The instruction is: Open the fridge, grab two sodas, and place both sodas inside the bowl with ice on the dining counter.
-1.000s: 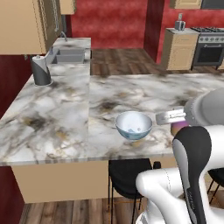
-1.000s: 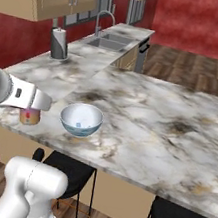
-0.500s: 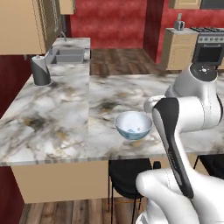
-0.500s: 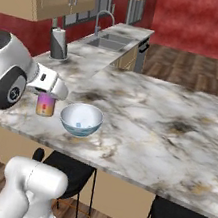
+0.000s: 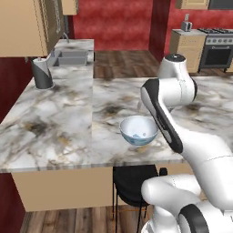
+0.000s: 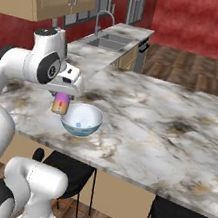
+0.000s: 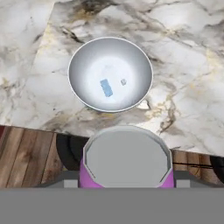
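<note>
The gripper (image 6: 61, 103) pinches a short purple-pink-yellow soda can (image 6: 60, 104), hanging just beside the rim of the pale blue-white glossy bowl (image 6: 81, 120) on the grey-white marbled dining counter (image 6: 167, 136). The can's label is too small to read.

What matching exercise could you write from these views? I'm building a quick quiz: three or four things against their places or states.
Things:
1. soda can
2. bowl
3. bar stool
4. sink

Places or states:
A. tucked under the dining counter edge
B. held in the gripper, above the counter
C. set into the far worktop
D. resting on the marbled slab

Pairs: 1-B, 2-D, 3-A, 4-C
</note>
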You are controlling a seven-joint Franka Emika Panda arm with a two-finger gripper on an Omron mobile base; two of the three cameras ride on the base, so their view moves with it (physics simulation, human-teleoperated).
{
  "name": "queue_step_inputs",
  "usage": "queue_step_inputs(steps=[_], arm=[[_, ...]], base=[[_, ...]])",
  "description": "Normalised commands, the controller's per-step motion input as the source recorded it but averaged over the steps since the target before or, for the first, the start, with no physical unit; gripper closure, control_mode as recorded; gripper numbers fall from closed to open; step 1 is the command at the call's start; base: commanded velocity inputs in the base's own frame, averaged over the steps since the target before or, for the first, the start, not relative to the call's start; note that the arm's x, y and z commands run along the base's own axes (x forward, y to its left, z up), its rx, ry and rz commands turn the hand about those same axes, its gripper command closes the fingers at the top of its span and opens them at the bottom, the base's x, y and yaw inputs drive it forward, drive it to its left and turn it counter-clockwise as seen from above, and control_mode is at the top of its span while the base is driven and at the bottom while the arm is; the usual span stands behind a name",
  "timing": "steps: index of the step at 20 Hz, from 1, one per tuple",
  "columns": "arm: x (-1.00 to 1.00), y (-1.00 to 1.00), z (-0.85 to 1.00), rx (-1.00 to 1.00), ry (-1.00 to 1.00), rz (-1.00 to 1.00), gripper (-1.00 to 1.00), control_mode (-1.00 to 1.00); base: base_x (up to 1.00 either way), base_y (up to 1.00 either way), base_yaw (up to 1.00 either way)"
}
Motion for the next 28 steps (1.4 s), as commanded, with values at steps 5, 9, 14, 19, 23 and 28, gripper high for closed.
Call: queue_step_inputs(steps=[5, 9, 14, 19, 23, 28], arm=[[0.63, 0.00, -0.53, 0.00, 0.12, 0.07, 1.00, -1.00], [0.43, -0.04, -0.28, 0.00, 0.00, 0.01, 1.00, -1.00], [0.23, -0.03, -0.30, 0.00, 0.00, 0.00, 1.00, -1.00], [0.29, 0.00, -0.33, 0.00, 0.01, 0.00, 1.00, -1.00], [0.46, 0.00, -0.32, 0.00, 0.02, 0.00, 1.00, -1.00], [0.39, 0.00, -0.38, 0.00, 0.02, 0.00, 1.00, -1.00]], base=[[0.00, 0.00, 0.00], [0.00, 0.00, 0.00], [0.00, 0.00, 0.00], [0.00, 0.00, 0.00], [0.00, 0.00, 0.00], [0.00, 0.00, 0.00]])
